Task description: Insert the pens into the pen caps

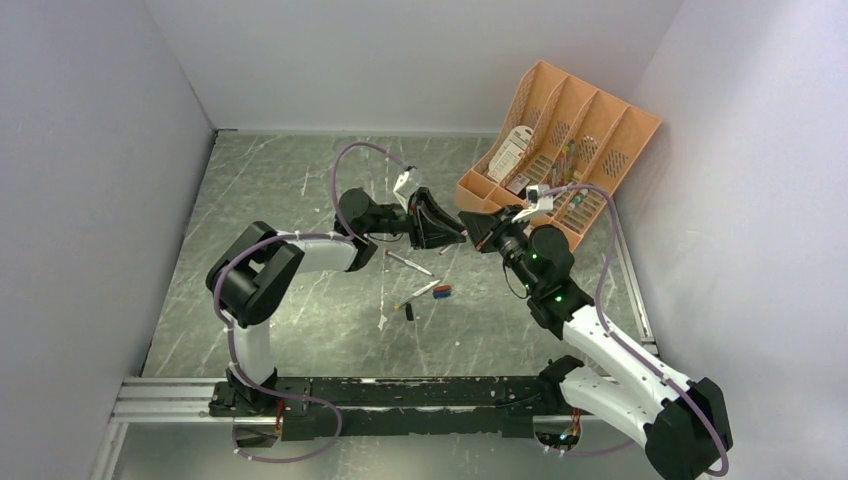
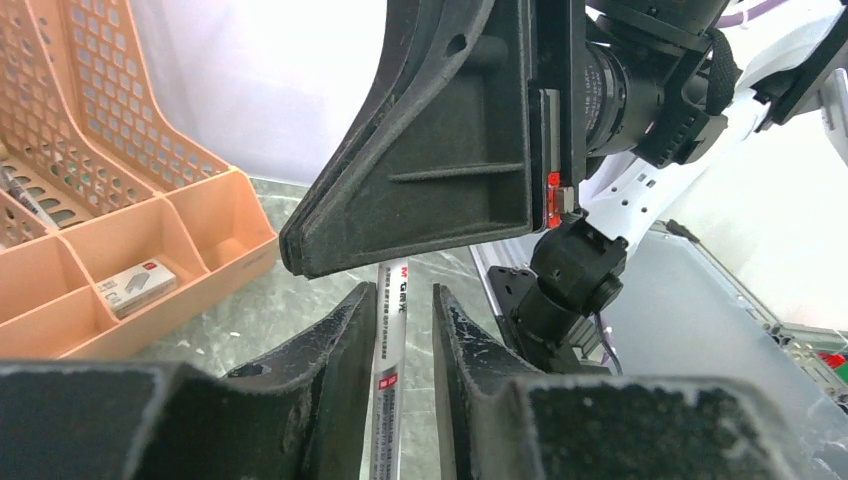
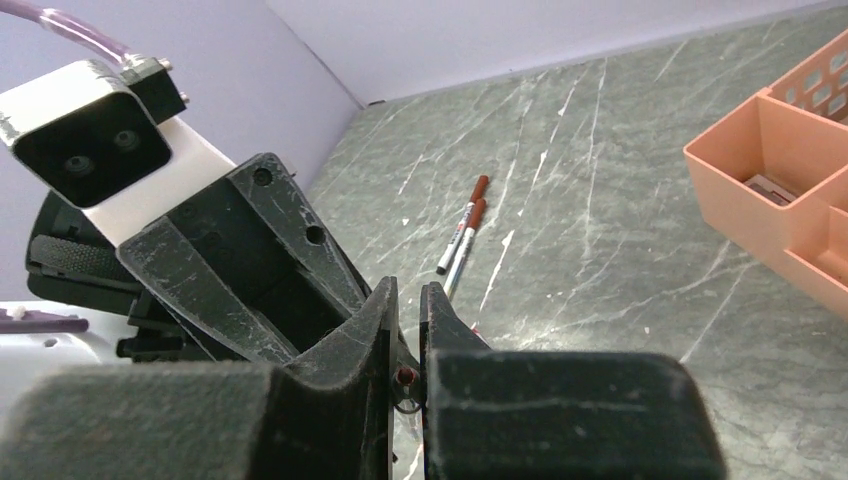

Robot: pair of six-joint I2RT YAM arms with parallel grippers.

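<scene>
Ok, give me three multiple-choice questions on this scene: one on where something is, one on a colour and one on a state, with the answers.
1. Where does the orange tray stand in the top view?
A. far right
B. near left
C. dead centre

2. What colour is the cap held in the right end effector?
A. green
B. red
C. yellow

3. What is the left end effector doing?
A. shut and empty
B. shut on the tray
C. open around a white pen

Answers:
1 A: the tray sits in the far right corner of the top view.
2 B: a red piece shows at the tips of the closed fingers.
3 C: in the left wrist view the pen is between the two parted fingers.
</scene>
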